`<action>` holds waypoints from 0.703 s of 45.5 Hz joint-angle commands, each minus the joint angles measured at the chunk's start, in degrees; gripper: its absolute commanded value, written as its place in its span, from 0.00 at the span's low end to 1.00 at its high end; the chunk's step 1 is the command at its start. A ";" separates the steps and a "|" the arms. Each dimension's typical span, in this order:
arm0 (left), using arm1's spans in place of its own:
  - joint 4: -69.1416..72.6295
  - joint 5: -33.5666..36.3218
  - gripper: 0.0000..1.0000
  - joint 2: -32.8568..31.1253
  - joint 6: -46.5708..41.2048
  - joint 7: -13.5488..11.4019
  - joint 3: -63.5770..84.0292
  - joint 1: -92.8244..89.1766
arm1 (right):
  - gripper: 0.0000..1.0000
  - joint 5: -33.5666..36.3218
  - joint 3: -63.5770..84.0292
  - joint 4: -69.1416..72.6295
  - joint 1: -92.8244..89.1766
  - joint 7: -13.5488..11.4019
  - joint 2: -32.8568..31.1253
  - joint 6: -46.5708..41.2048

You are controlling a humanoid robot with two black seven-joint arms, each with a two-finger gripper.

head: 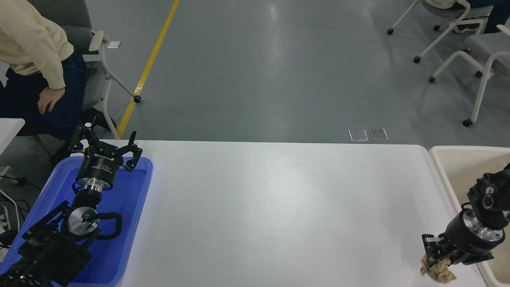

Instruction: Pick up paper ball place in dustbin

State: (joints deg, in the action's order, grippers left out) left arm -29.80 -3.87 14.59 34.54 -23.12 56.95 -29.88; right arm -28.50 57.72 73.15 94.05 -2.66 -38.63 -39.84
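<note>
White lettering sits on the left gripper (104,144) body, upside down and too small to read. Nothing else carries text.

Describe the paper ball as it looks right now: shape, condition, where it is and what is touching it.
The paper ball is a small crumpled wad of tan-beige paper, lumpy and wrinkled. It is at the table's near right corner, gripped from above by the right gripper, whose black fingers close on its top. It hangs below the fingers; whether it clears the tabletop cannot be told. The dustbin stands just to its right, not touching it.
</note>
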 commanded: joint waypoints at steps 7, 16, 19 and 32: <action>0.01 0.00 1.00 0.00 0.00 0.00 0.00 0.00 | 0.00 3.18 1.35 2.35 20.82 -0.07 1.45 -5.16; 0.01 0.00 1.00 0.00 0.00 0.00 0.00 0.00 | 0.00 4.41 1.79 2.35 27.41 -0.07 3.47 -5.16; 0.01 0.00 1.00 0.00 -0.09 0.00 0.00 0.00 | 0.00 4.86 2.22 2.35 29.26 -0.07 3.56 -5.16; 0.01 0.00 1.00 0.00 -0.09 0.00 0.00 0.00 | 0.00 5.91 6.09 3.49 36.37 0.02 5.31 -5.16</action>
State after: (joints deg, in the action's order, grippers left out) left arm -29.79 -3.86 14.60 34.45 -23.12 56.95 -29.87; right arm -23.49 61.20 75.58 124.38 -2.71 -34.68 -44.84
